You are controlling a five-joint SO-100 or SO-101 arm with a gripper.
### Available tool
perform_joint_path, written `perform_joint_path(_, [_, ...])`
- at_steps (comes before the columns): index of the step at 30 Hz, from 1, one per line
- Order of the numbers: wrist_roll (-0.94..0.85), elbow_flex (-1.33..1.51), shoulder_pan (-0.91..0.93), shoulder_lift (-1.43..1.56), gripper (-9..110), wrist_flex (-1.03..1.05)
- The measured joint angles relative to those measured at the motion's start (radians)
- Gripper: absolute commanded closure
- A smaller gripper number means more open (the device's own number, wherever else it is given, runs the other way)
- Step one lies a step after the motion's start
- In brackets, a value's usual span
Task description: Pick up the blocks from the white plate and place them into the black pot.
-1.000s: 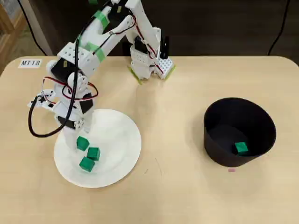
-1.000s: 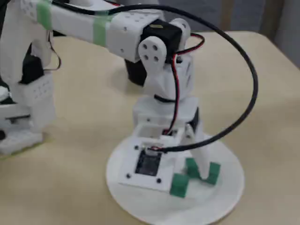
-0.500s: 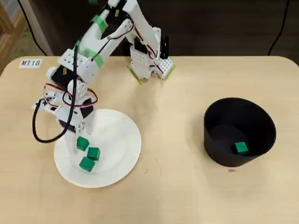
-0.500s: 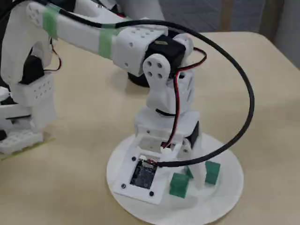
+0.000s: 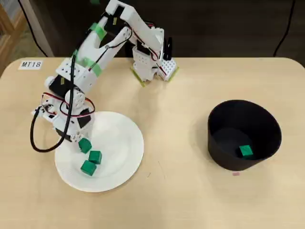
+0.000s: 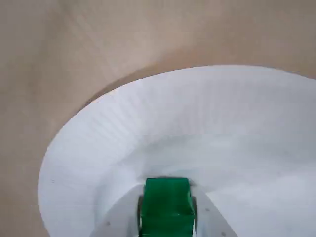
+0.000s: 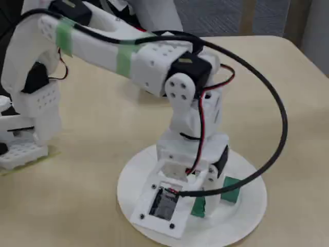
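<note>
Three green blocks lie on the left half of the white plate (image 5: 119, 138) in the overhead view. My gripper (image 5: 81, 142) is low over the plate's left side, against the uppermost block (image 5: 85, 145). The other two blocks (image 5: 95, 156) (image 5: 88, 167) lie free just below it. In the wrist view my gripper (image 6: 167, 190) has a white finger (image 6: 121, 217) pressed to each side of a block (image 6: 167, 207) resting on the plate (image 6: 222, 123). The black pot (image 5: 228, 161) stands far right with one block (image 5: 246, 151) inside. The fixed view shows the gripper (image 7: 205, 198) partly hiding a block (image 7: 198, 206).
The arm's white base (image 5: 152, 62) is fixed at the table's back edge. A black cable loop (image 5: 34, 138) hangs left of the wrist, over the table. A label reading MT18 (image 5: 31, 64) sits at the back left. Bare tabletop lies between plate and pot.
The arm has moved lower over the plate. The fingers now flank the uppermost block closely. None of the blocks has shifted.
</note>
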Motion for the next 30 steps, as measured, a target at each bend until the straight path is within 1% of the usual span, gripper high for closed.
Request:
perform_joint_path(6, [-0.002,0.000,-0.011,0.035,104,-0.012])
perform_joint_path(10, [-0.014,0.000,-0.041,0.216,104,-0.075])
perform_joint_path(14, [-0.038,0.000,-0.153,0.426,104,-0.133])
perform_joint_path(18, [-0.025,0.052,-0.344,0.629,104,-0.149])
perform_joint_path(24, [0.081,0.376,-0.727,0.969,104,-0.247])
perform_joint_path(26, [0.098,0.499,-0.859,1.026,104,-0.272])
perform_joint_path(30, [0.104,0.667,-1.071,1.046,104,-0.327])
